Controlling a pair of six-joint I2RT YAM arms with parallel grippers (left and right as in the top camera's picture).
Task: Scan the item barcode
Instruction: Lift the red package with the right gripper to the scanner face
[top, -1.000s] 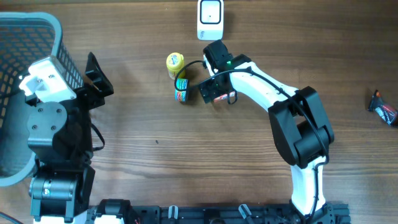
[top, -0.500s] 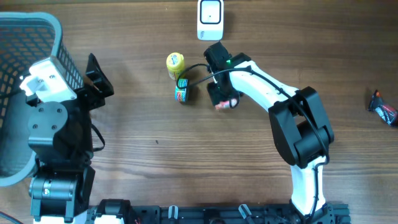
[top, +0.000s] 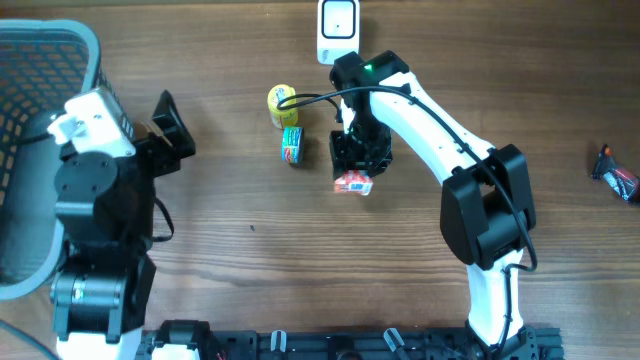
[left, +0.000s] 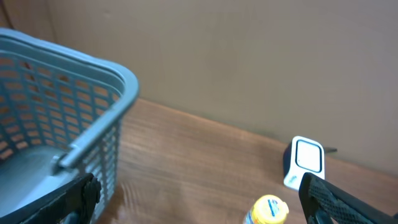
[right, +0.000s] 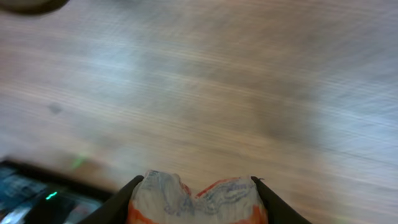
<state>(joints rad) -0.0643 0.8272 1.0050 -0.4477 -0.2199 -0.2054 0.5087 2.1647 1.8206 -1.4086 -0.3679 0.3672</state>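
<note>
Basket, blue-grey mesh, sits at far left of the wooden table. Left gripper is just right of the basket's rim, fingers spread wide with nothing between them; its wrist camera looks past the basket toward the far wall.

Left of centre stands a yellow bottle. Just nearside of it a small teal-labelled can lies on its side, long axis running far-to-near.

Scanner, white, stands at the far edge of the table, window face upward in the overhead view.

Right gripper points down, nearside of the scanner and right of the can, jaws clamped on a white-and-orange packet. The packet pokes out beneath the fingers toward the near edge of the table. In the wrist view it fills the gap from one finger to the other, crumpled top edge facing the camera. Its long axis cannot be told, as the gripper hides the rest.

Small black object lies at the far right edge.
</note>
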